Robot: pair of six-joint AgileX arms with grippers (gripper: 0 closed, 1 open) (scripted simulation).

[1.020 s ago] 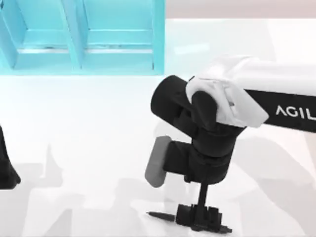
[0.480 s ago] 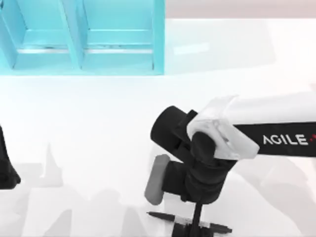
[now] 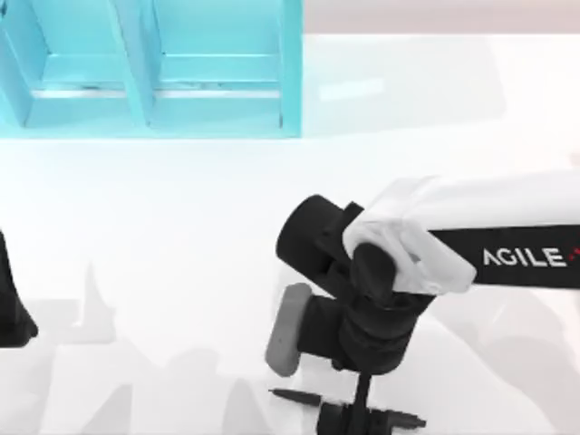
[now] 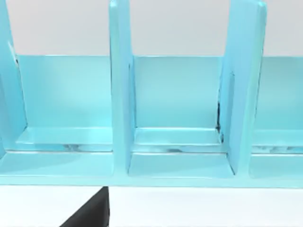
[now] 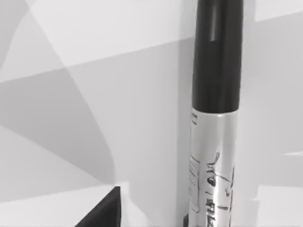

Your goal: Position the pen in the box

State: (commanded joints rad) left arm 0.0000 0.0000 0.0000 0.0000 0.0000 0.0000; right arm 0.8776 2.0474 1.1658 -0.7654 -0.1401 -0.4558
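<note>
From above, the right pincer (image 3: 362, 419) stands over the pen (image 3: 299, 397), which lies flat on the bench (image 3: 181, 236) at the near edge, well apart from the box (image 3: 290, 72) at the far left; the right arm reaches in from the right with its wrist pointed down, and the left arm is parked at the left edge. The left wrist view faces the box's open compartments. The right wrist view sits close over the pen's barrel, so I cannot tell whether the pincer has closed; a good grasp would take the barrel's middle squarely before lifting.
</note>
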